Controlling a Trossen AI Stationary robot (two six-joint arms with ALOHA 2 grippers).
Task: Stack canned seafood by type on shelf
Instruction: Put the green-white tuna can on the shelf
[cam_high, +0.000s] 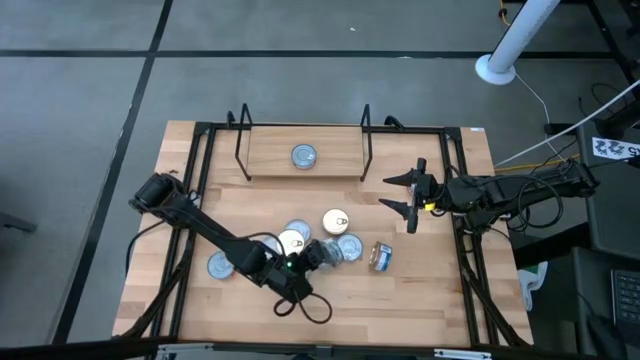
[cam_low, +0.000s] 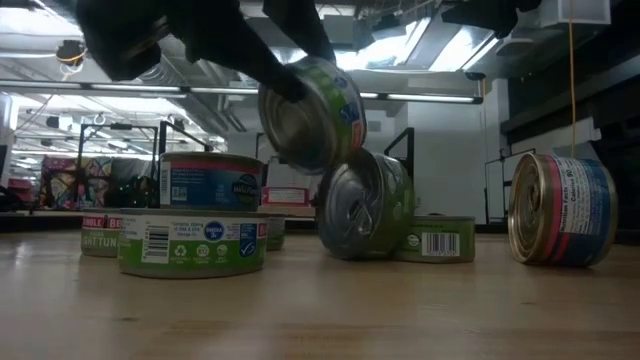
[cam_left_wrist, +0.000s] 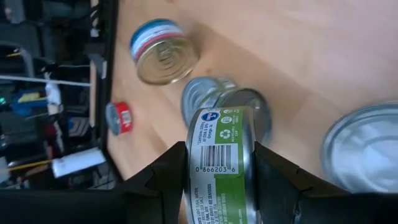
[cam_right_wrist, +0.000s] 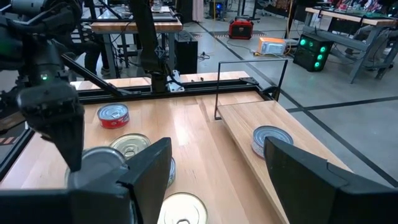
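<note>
Above table, green can (cam_left_wrist: 219, 165) on edge, lifted

In the low view the dark left arm (cam_low: 190, 35) is cut off by the top edge. In the left wrist view the green-labelled round tin (cam_left_wrist: 219, 168) runs off the bottom edge, and a silver-lidded tin (cam_left_wrist: 367, 149) off the right. Some label text is too small to read.
</note>
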